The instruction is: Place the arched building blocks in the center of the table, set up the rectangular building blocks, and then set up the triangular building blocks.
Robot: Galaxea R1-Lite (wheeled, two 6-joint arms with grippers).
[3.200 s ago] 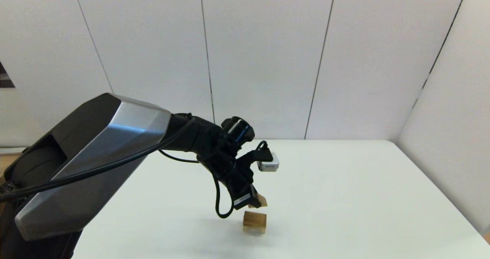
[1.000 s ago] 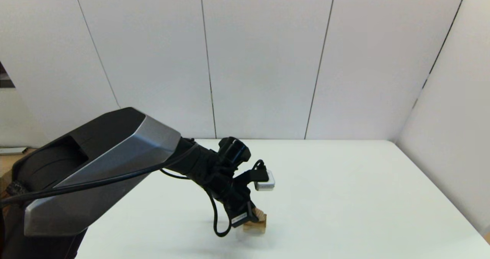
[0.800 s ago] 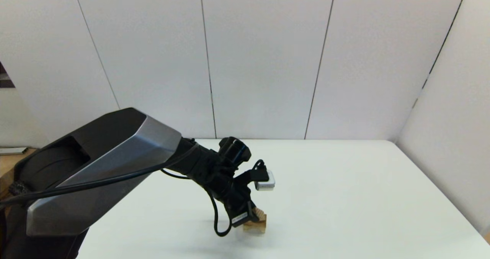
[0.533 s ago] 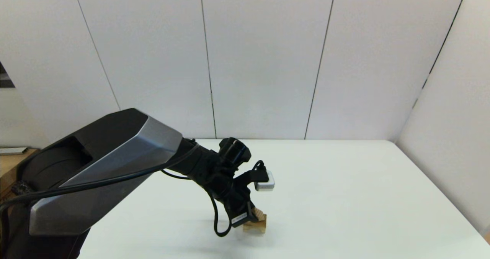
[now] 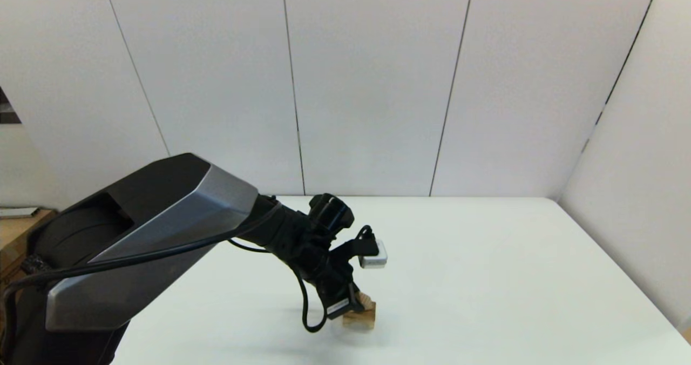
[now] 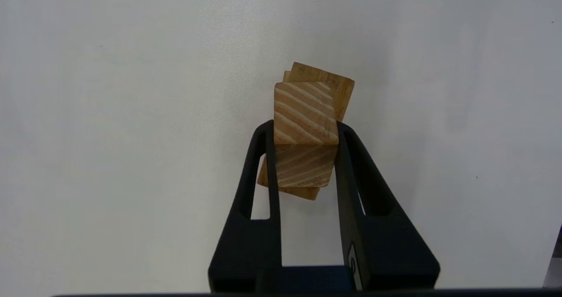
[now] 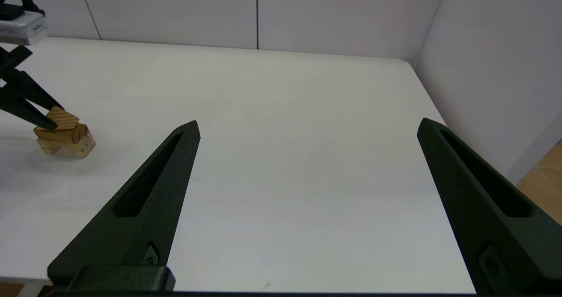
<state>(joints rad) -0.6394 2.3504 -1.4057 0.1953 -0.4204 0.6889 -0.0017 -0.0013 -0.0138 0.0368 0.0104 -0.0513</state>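
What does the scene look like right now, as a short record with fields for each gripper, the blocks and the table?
left gripper: shut on the triangular block, at the top of the stack
stack: triangular block above the rectangular block, which lies on the arched block
right gripper: open, holding nothing, off to the stack's side
table: white, stack standing on it
release: not yet done

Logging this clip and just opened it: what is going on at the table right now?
The left tool is shut on the triangular block, holding it on top of a small stack: the rectangular block lying on the arched block, on the white table. The wedge sits on the stack but has not been let go. The right tool is open and idle, off to the side, away from the blocks.
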